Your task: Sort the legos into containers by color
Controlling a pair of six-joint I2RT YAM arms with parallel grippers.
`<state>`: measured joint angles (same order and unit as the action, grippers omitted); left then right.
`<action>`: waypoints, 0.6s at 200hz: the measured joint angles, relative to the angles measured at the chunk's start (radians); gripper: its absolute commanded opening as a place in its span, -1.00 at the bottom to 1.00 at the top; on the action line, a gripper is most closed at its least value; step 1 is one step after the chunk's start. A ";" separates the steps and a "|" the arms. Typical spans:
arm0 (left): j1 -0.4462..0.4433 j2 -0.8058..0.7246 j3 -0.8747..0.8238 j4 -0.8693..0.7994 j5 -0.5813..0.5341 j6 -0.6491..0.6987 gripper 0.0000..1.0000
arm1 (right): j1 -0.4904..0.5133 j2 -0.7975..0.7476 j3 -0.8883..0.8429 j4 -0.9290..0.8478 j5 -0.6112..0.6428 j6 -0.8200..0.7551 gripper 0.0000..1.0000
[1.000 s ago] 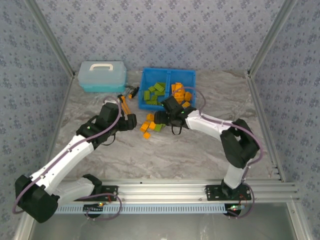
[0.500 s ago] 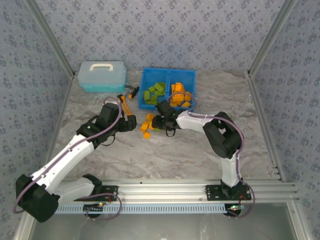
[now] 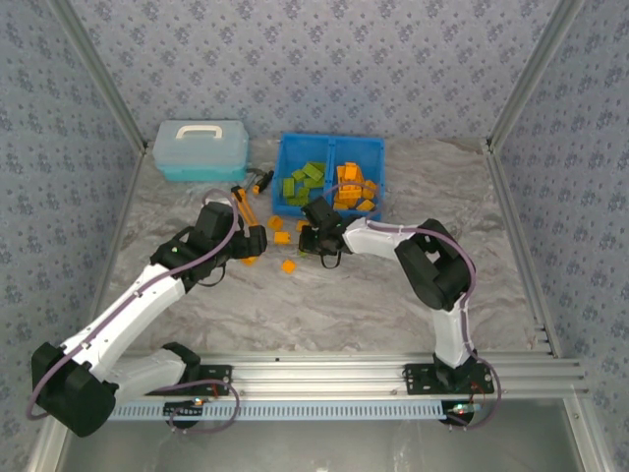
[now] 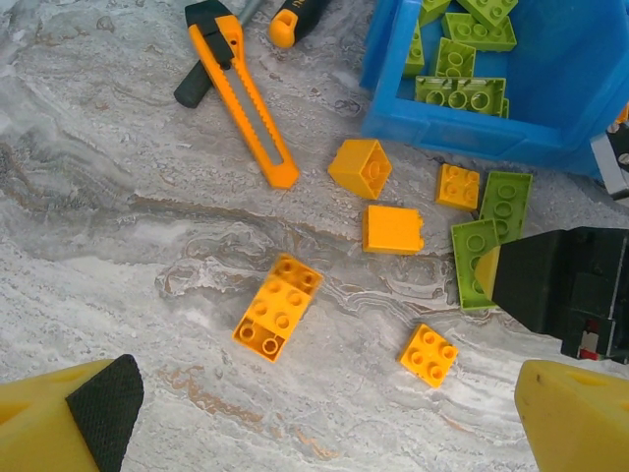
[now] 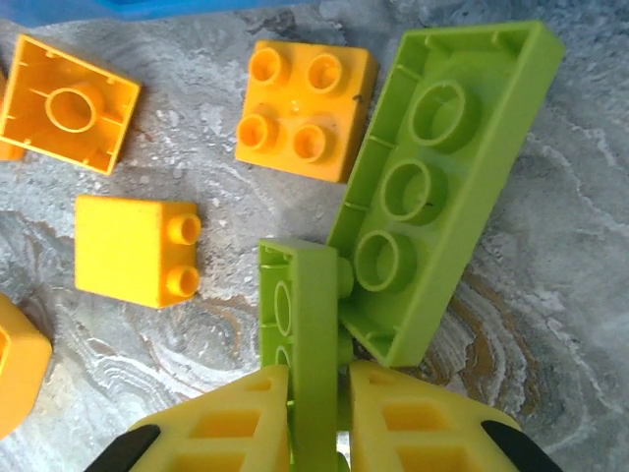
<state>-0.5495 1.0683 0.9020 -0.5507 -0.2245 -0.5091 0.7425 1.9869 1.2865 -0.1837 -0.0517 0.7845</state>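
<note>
Loose legos lie on the marble table in front of the blue bin [image 3: 332, 146]. Olive-green legos [image 3: 303, 180] fill its left container, orange legos [image 3: 356, 187] its right one. My right gripper [image 5: 319, 413] is shut on a green lego [image 5: 314, 315] standing on edge, which touches an upturned green lego [image 5: 432, 187]. Beside them are orange legos [image 5: 307, 93], [image 5: 138, 251]. My left gripper [image 4: 324, 433] is open above the table, with a long orange lego [image 4: 278, 308] and a small one [image 4: 428, 354] just ahead of it.
An orange utility knife [image 4: 246, 98] and a dark-handled tool [image 4: 295, 18] lie left of the bin. A pale blue lidded case [image 3: 201, 149] stands at the back left. The right gripper's black body [image 4: 560, 285] sits close to the bin's front wall [image 4: 472, 133].
My right gripper has moved left to the loose pile and closed on a green lego. The pile has spread apart. The left arm has stayed still.
</note>
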 measured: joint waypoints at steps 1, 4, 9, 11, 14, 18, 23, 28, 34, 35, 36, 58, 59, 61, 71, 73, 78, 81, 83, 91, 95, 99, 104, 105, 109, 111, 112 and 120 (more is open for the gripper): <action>0.000 0.000 0.000 0.000 0.000 0.000 0.98 | 0.000 -0.001 0.000 -0.001 0.000 0.000 -0.60; 0.000 0.000 0.000 0.000 0.000 0.000 0.99 | 0.001 -0.005 0.000 -0.005 0.000 -0.003 -0.60; 0.000 0.000 0.000 0.000 0.000 0.000 0.98 | 0.003 -0.013 0.000 -0.012 0.000 -0.006 -0.60; 0.000 0.000 0.000 0.000 0.000 0.000 0.98 | 0.003 -0.018 0.000 -0.014 0.000 -0.007 -0.60; 0.000 0.000 0.000 0.000 0.000 0.000 0.99 | 0.004 -0.023 0.000 -0.018 0.002 -0.010 -0.60; 0.000 0.000 0.000 0.000 0.000 0.000 0.99 | 0.006 -0.031 0.000 -0.023 0.002 -0.011 -0.60; 0.000 0.000 0.000 -0.001 0.000 0.000 0.98 | 0.007 -0.044 0.000 -0.030 0.002 -0.015 -0.60; 0.000 0.000 0.000 -0.001 -0.001 0.000 0.99 | 0.009 -0.056 0.001 -0.035 0.002 -0.018 -0.60; 0.000 0.000 0.000 -0.002 -0.004 -0.001 0.99 | 0.010 -0.072 0.002 -0.040 0.003 -0.022 -0.60; 0.000 0.000 0.000 -0.002 -0.004 0.000 0.99 | 0.011 -0.075 0.002 -0.041 0.003 -0.023 -0.60; 0.000 0.000 0.000 -0.002 -0.004 0.000 0.98 | 0.011 -0.077 0.002 -0.042 0.003 -0.023 -0.60; 0.000 -0.001 0.000 -0.004 -0.011 -0.001 0.99 | 0.016 -0.135 0.038 -0.072 0.013 -0.046 -0.60; 0.000 -0.001 0.000 -0.004 -0.011 -0.001 0.99 | 0.017 -0.138 0.042 -0.075 0.014 -0.048 -0.60; 0.000 -0.001 0.000 -0.004 -0.012 -0.001 0.99 | 0.018 -0.141 0.046 -0.076 0.014 -0.051 -0.60; 0.000 -0.002 0.000 -0.006 -0.016 -0.004 0.98 | 0.018 -0.155 0.084 -0.084 0.027 -0.068 -0.60; 0.000 -0.002 0.000 -0.006 -0.018 -0.005 0.98 | 0.018 -0.156 0.093 -0.085 0.030 -0.074 -0.60; 0.000 -0.004 0.000 -0.007 -0.022 -0.005 0.98 | 0.018 -0.157 0.116 -0.088 0.039 -0.081 -0.60; 0.000 -0.006 0.000 -0.006 -0.024 -0.005 0.98 | 0.018 -0.157 0.135 -0.092 0.046 -0.087 -0.60; 0.000 -0.007 0.000 -0.006 -0.026 -0.006 0.98 | 0.018 -0.156 0.147 -0.094 0.051 -0.090 -0.60; 0.000 -0.014 0.000 -0.006 -0.030 -0.008 0.98 | 0.015 -0.148 0.199 -0.106 0.074 -0.112 -0.60; 0.000 -0.018 0.000 -0.006 -0.031 -0.008 0.98 | 0.014 -0.139 0.228 -0.114 0.082 -0.124 -0.60; 0.000 -0.021 0.000 -0.006 -0.031 -0.008 0.98 | 0.012 -0.128 0.263 -0.119 0.095 -0.136 -0.59; 0.000 -0.025 -0.001 -0.006 -0.031 -0.009 0.99 | 0.008 -0.111 0.310 -0.130 0.110 -0.149 -0.59; 0.000 -0.026 -0.001 -0.006 -0.031 -0.009 0.99 | 0.008 -0.108 0.317 -0.130 0.113 -0.152 -0.59; 0.000 -0.028 -0.001 -0.006 -0.031 -0.009 0.99 | 0.003 -0.087 0.361 -0.140 0.124 -0.166 -0.59; 0.000 -0.029 -0.001 -0.006 -0.031 -0.009 0.99 | 0.002 -0.077 0.382 -0.142 0.132 -0.171 -0.59; 0.000 -0.029 -0.001 -0.006 -0.031 -0.010 0.98 | 0.001 -0.072 0.389 -0.142 0.135 -0.174 -0.59; 0.000 -0.031 -0.001 -0.006 -0.031 -0.012 0.98 | -0.009 -0.025 0.470 -0.151 0.158 -0.197 -0.59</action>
<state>-0.5495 1.0370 0.9012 -0.5568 -0.2550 -0.5213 0.7334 1.9617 1.7569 -0.3344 0.1059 0.5873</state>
